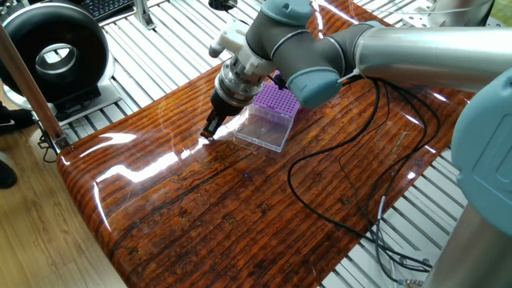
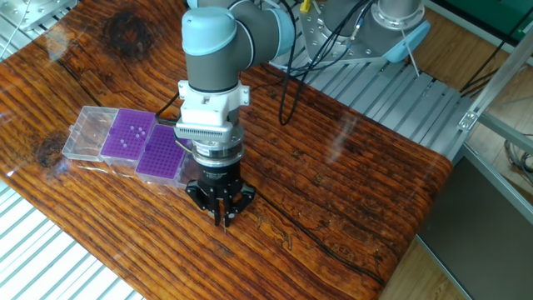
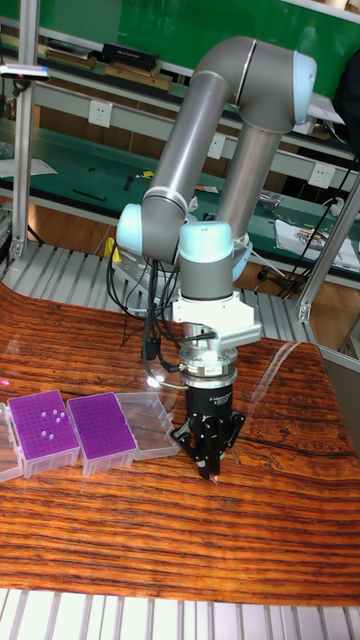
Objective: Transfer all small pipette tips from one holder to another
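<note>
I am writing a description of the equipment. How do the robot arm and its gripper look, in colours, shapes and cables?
The arm is made of thick silver-grey tubes with light blue caps at the round joints. A white ribbed block sits at its wrist above a silver ring. The gripper is black, with thin fingers tapering to a point. Black cables run along the arm and loop over the wooden table.

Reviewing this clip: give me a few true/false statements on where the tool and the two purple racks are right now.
1. The tool is directly over a purple rack. False: it is low over bare wood beside the racks.
2. Two purple racks, one and the other, sit side by side. True.
3. The rack lids are closed. False: a clear lid lies open flat beside the racks.
4. A black cable trails across the table. True.
5. The tool's fingers are spread wide. False: they are pinched together at the tip.
</note>
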{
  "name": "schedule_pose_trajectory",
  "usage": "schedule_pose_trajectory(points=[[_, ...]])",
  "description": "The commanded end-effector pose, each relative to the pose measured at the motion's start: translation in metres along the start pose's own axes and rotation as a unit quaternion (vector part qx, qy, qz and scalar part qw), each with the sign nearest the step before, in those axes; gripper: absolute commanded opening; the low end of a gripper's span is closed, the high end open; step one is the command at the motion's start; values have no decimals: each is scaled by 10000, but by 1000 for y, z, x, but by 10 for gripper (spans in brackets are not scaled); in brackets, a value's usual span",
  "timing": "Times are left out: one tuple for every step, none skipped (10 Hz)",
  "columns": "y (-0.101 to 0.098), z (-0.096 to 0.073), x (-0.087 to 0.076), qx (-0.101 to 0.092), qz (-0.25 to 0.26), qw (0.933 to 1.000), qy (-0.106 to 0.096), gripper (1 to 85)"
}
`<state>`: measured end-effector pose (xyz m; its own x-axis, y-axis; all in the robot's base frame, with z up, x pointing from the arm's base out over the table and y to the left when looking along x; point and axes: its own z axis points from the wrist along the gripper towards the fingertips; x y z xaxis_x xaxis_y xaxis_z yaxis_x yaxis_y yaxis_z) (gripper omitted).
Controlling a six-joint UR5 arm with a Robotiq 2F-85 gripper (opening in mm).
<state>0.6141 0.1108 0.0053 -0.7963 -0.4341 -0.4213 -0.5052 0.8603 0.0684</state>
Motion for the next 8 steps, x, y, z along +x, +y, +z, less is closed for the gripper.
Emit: schedule_pose_trajectory(points=[[-1, -1, 2, 7, 53, 10000, 7, 237], [0, 0, 3, 9, 58, 10000, 18, 237], [0, 0, 4, 22, 61, 10000, 25, 237], [1, 1, 5, 22, 68, 10000, 25, 237], [1, 1, 5, 22, 68, 10000, 25, 237], [2, 1, 7, 32, 84, 9999, 49, 237], [1, 1, 9, 45, 82, 9999, 84, 237], [1, 1, 10, 59, 82, 9999, 102, 237]])
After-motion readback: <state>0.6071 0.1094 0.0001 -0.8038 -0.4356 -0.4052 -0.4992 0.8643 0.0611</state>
